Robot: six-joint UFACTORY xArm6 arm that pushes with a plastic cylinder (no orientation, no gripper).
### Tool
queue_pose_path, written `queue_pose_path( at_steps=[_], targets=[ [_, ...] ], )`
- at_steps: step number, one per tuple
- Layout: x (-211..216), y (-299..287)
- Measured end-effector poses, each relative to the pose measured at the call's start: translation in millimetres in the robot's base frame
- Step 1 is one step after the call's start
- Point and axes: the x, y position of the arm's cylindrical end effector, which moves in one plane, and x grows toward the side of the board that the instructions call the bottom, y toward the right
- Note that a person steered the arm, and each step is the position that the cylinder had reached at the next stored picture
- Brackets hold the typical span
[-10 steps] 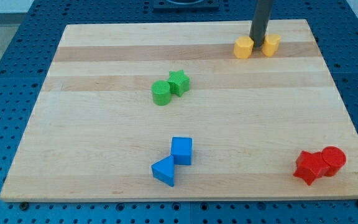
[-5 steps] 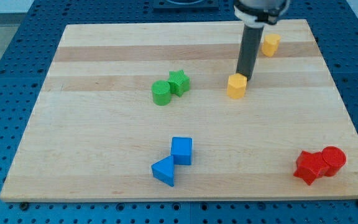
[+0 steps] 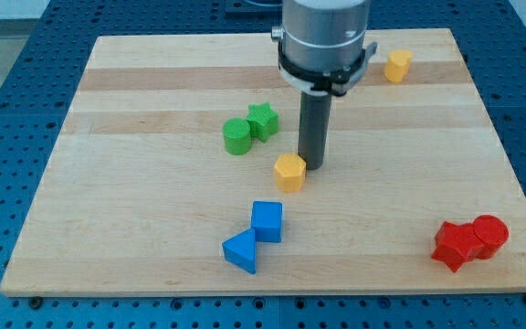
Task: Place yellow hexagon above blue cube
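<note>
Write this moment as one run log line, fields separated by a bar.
my tip: touching yellow hexagon, its upper right | blue cube: below-left of hexagon, apart | placement: close

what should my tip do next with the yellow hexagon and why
Probably a short further push toward the view's lower left. My tip sits at the yellow hexagon's upper right edge, and the hexagon lies just up and right of the blue cube, not yet straight above it.

Yellow hexagon [image 3: 289, 171] and my tip [image 3: 313, 166] now nearer blue cube [image 3: 267, 221].
</note>
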Motion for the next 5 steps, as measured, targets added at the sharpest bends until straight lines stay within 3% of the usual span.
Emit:
queue_pose_path(
  at_steps=[5],
  targets=[
    [36.1,-27.6]
  ],
)
